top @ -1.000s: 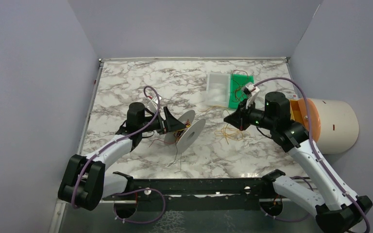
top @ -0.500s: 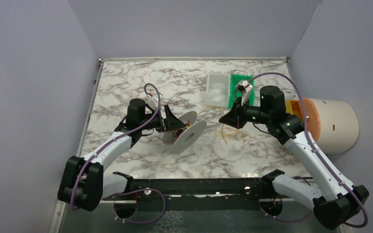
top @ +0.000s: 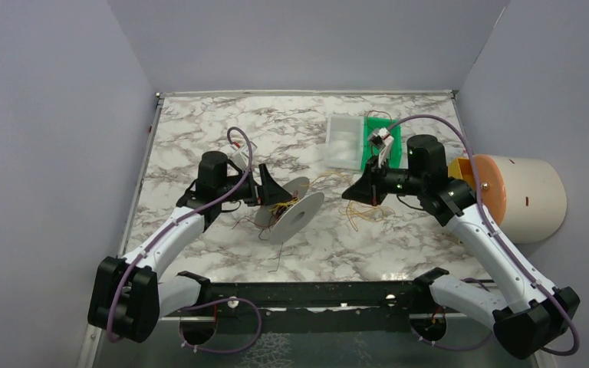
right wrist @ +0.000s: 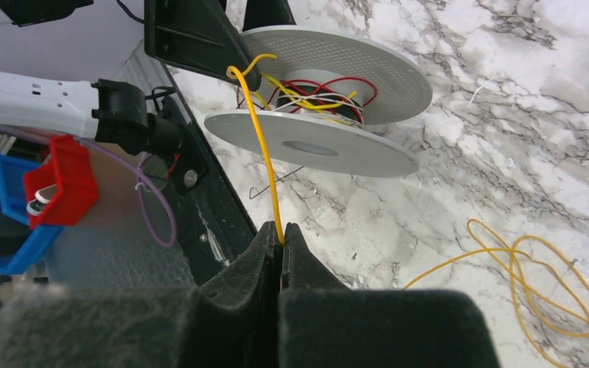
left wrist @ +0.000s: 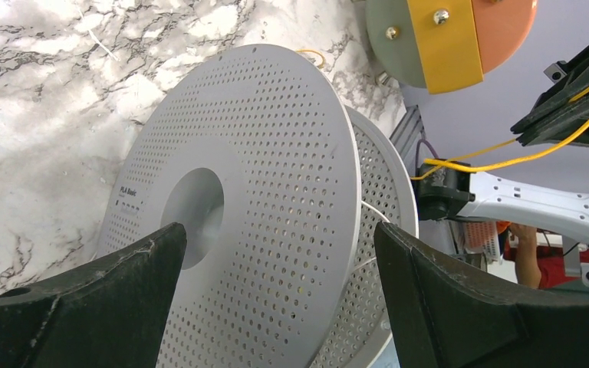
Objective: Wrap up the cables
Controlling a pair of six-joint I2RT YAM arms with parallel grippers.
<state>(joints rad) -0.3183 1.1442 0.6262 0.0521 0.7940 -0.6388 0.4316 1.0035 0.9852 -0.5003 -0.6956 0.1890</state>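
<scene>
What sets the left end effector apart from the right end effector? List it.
The left end effector has fingers spread wide, open at the spool; the right end effector has them pressed together. The left grips nothing; the right pinches a thin yellow cable. Both have black fingers, but only the right holds something.

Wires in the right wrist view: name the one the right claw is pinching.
The yellow wire, stretched from the spool to the shut right claw. The red wires only lie wound on the spool's core.
</scene>
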